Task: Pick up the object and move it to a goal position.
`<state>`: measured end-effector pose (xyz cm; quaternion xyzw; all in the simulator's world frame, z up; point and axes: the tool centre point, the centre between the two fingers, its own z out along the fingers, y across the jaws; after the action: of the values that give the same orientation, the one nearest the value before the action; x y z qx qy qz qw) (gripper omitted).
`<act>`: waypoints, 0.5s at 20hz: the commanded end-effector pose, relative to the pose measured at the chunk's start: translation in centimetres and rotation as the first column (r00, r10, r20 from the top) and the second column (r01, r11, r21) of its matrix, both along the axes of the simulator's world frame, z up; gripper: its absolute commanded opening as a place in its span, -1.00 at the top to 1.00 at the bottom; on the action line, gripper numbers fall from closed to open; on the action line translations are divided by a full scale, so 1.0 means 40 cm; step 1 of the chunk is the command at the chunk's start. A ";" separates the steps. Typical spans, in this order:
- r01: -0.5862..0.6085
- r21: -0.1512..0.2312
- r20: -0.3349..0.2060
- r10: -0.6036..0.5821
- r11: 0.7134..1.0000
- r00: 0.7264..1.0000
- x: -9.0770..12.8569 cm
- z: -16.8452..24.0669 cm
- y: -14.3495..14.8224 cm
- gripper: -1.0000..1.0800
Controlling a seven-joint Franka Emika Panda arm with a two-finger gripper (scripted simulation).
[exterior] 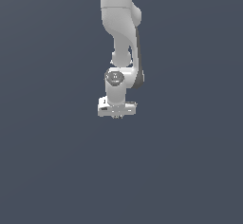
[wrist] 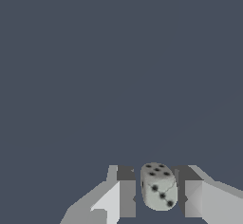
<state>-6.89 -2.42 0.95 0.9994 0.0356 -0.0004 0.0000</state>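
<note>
Two fingers [wrist: 126, 192] stand either side of a small pale die [wrist: 159, 186] in the wrist view, one grey pad on each flank. A dark sliver of gap shows between the die and each pad, so the fingers look released around it rather than clenched on it, though the gap is narrow and I cannot rule out light contact on one side. The die, which I take to be the object of the task, shows black pips on its visible faces and sits squarely between the pads, roughly centred.

The gripper [exterior: 117, 116] in the exterior view points straight down from the white arm [exterior: 118, 28], its fingertips showing only as tiny marks below the hand. The die itself is too small to make out there. The surroundings are a plain slate-grey field [exterior: 190, 171] with no visible edge, shadow or marker, so I cannot tell whether the gripper is down at the surface or hanging above it, and no goal position is visible.

As a judgement: the approach and alignment appear done, with the object framed between the fingers. Closing on it, lifting it, and carrying it to the goal all seem left to do.
</note>
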 end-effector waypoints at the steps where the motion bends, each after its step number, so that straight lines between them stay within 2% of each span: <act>1: 0.000 0.000 0.001 0.000 1.000 1.000 0.001 -0.002 0.000 1.00; 10: 0.000 0.000 0.001 0.000 1.000 1.000 0.004 0.004 -0.005 1.00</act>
<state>-6.81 -2.49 1.02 0.9994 0.0358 -0.0003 0.0000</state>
